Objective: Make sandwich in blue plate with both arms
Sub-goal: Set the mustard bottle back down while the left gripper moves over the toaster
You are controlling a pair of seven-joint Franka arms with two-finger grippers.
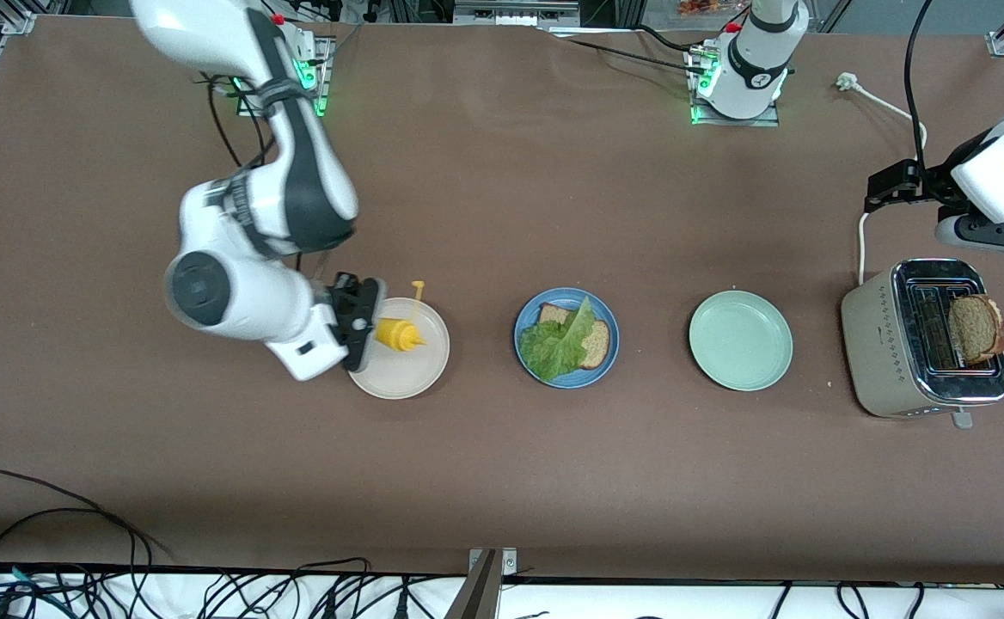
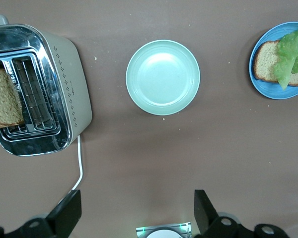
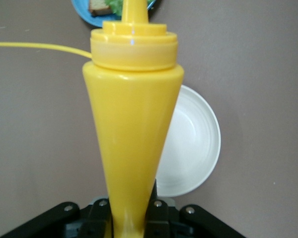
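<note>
Right end effector (image 1: 370,320): clamped on a yellow squeeze bottle (image 1: 399,334), lifted over the off-white plate (image 1: 407,374); the fingers are mostly hidden by the bottle in the right wrist view.
Left end effector (image 1: 882,187): fingers spread apart, holding nothing, waiting above the desk (image 1: 502,481) near the toaster (image 1: 876,335); the arm is cut off at the frame edge.
Blue plate (image 1: 528,322): mid-desk, between the off-white plate and the mint-green plate (image 1: 740,340).
Sandwich so far: one bread slice (image 1: 596,342) on the blue plate, largely covered by a lettuce leaf (image 1: 558,344).
Second slice (image 1: 976,327): standing in a toaster slot, lower part hidden.
</note>
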